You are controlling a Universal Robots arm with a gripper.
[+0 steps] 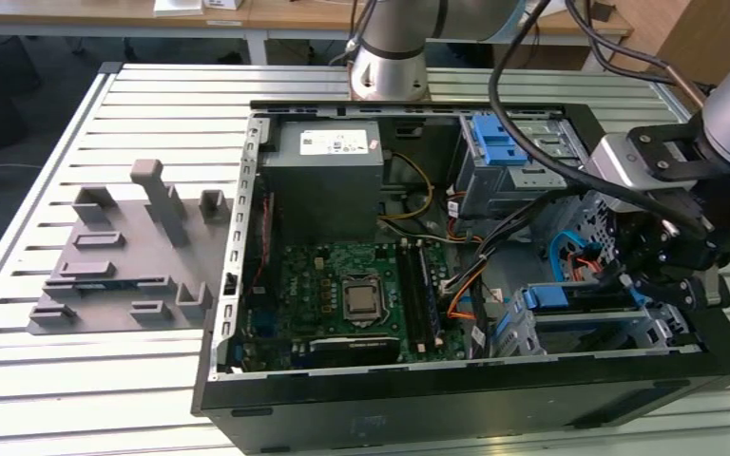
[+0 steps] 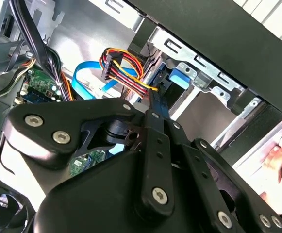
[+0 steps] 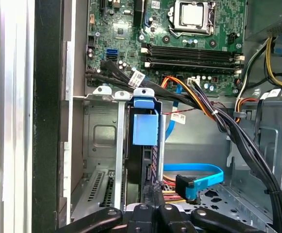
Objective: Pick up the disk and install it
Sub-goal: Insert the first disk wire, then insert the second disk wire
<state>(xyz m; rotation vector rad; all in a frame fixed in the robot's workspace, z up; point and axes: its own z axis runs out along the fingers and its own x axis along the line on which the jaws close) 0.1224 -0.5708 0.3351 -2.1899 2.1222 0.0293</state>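
Here we see the gripper (image 1: 665, 249) lowered into the open computer case (image 1: 467, 399) at the exterior view's right, just above the drive cage (image 1: 593, 318). The disk (image 3: 144, 131), edge-on with its blue rail showing, stands in the cage slot in the first wrist view, directly ahead of the fingers (image 3: 153, 191). Those fingers look drawn together at their tips, close to or touching the disk's edge; we cannot tell whether they clamp it. A blue data cable (image 3: 199, 177) and a bundle of coloured wires (image 2: 126, 73) lie beside the slot. The motherboard (image 1: 339, 294) sits left of the cage, and a grey fixture (image 1: 124, 256) rests on the counter (image 1: 61, 380) further left.
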